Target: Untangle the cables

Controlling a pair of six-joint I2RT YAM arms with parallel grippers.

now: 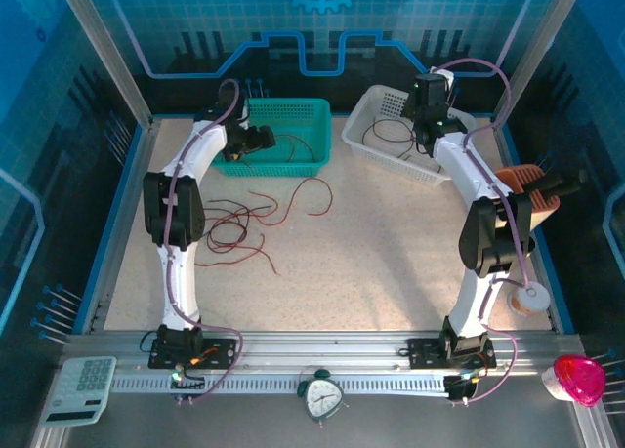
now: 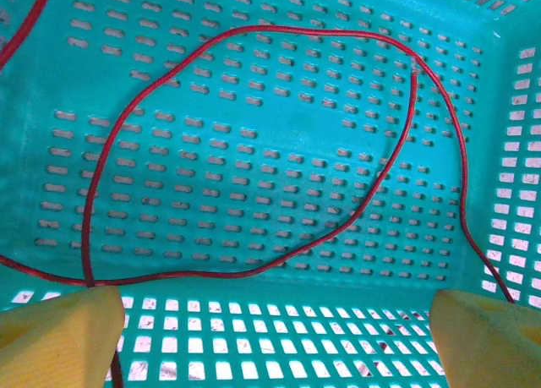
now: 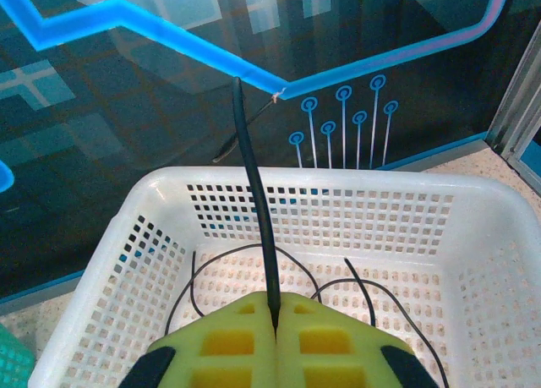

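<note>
Left claw [image 2: 270,346] wide open over teal basket [image 2: 254,151]; right claw [image 3: 275,308] pinched shut on a black cable [image 3: 254,194].
We see nothing held on the left; a red cable [image 2: 88,236] lies looped on the basket floor below. The black cable stands upright from the closed pads over the white basket [image 3: 338,181], where more black strands lie. Other cables [image 1: 234,224], red and black, sit tangled on the surface [image 1: 391,253] near the teal basket.
</note>
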